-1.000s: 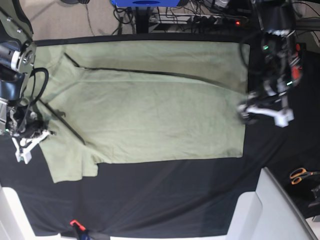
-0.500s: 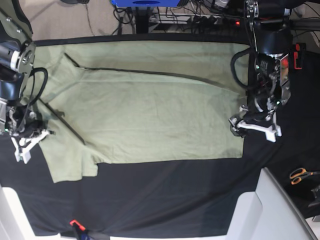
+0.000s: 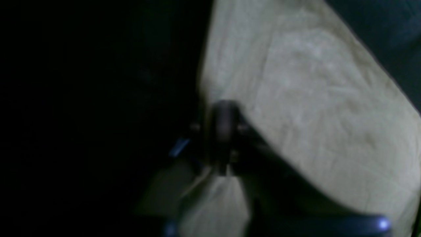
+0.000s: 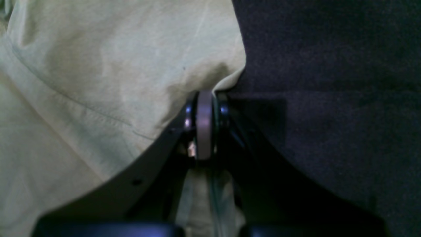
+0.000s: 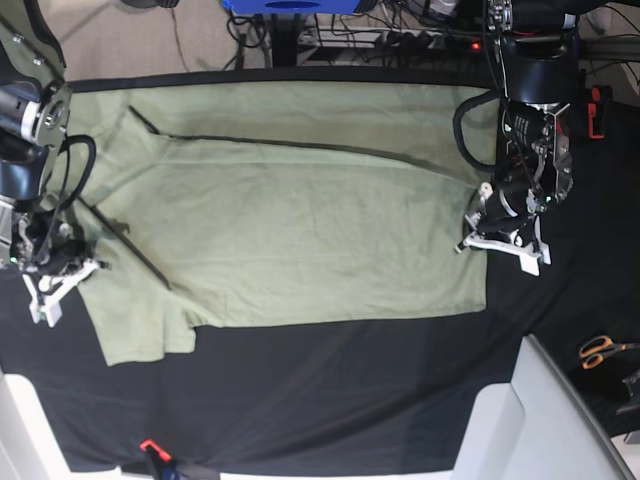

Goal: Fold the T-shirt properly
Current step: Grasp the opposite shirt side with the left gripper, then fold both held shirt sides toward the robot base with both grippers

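Note:
The pale sage-green T-shirt (image 5: 300,220) lies spread flat on the black table cloth (image 5: 350,400), with one side folded in along a dark crease near the top. At the shirt's right edge, my left gripper (image 5: 474,241) is shut on the hem. In the dim left wrist view its fingertips (image 3: 223,126) pinch the T-shirt (image 3: 312,115). My right gripper (image 5: 92,267) is shut on the fabric at the shirt's left end, by the sleeve. Seen from the right wrist, the right gripper (image 4: 204,108) clamps the T-shirt (image 4: 98,82) at its edge.
Orange-handled scissors (image 5: 603,350) lie at the right edge of the cloth. A white panel (image 5: 545,420) rises at the lower right. A small red-tipped tool (image 5: 150,447) sits at the bottom. Cables and a blue stand (image 5: 290,6) are behind the table.
My left gripper has moved left onto the shirt's right hem and closed on it. The right arm and the shirt have stayed in place.

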Controlling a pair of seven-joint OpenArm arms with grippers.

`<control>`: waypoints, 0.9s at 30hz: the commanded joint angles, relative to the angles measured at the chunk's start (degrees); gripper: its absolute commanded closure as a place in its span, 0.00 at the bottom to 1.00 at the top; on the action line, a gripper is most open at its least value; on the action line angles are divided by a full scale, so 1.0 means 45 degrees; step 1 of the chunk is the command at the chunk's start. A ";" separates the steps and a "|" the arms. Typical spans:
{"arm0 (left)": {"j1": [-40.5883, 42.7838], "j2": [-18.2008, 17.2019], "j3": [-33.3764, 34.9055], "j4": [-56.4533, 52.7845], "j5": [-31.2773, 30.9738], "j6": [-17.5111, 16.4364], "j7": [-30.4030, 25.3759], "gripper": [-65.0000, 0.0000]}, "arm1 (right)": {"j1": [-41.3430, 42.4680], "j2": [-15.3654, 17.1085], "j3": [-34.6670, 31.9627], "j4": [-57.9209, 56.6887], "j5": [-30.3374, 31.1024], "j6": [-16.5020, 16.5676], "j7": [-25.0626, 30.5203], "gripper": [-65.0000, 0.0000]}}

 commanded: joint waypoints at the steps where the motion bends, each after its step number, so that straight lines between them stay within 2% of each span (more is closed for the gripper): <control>1: 0.0016 -0.0008 0.0086 -0.0024 0.0092 0.0091 0.0676 1.00 | 0.0322 0.0217 0.0040 0.0177 0.0100 0.0059 0.0170 1.00; 5: 0.0094 -0.0203 0.0066 0.0308 0.0072 0.0091 0.0734 1.00 | 0.0302 0.0217 0.0001 0.0177 0.0080 0.0059 0.0170 1.00; 11: 0.1559 -0.0223 0.0008 0.2887 0.0072 0.0228 0.0793 1.00 | 0.0166 0.0217 -0.0019 0.0177 0.0080 0.0059 0.0209 1.00; 14: 0.2047 -0.0242 0.0008 0.3336 0.0072 0.0990 0.0793 1.00 | 0.0146 0.0217 -0.0019 0.0177 0.0080 0.0059 0.0209 1.00; 16: 0.2321 -0.0242 0.0008 0.3610 0.0072 0.1244 0.0793 1.00 | 0.0146 0.0217 -0.0019 0.0177 0.0080 0.0059 0.0209 1.00; 21: 0.3102 -0.0242 0.0008 0.5173 0.0072 0.1263 0.0793 1.00 | 0.0146 0.0217 -0.0019 0.0177 0.0080 0.0059 0.0209 1.00; 27: 0.3122 -0.0242 0.0027 0.5349 0.0072 0.1263 0.0813 1.00 | 0.0146 0.0197 -0.0019 0.0177 0.0080 0.0059 0.0190 1.00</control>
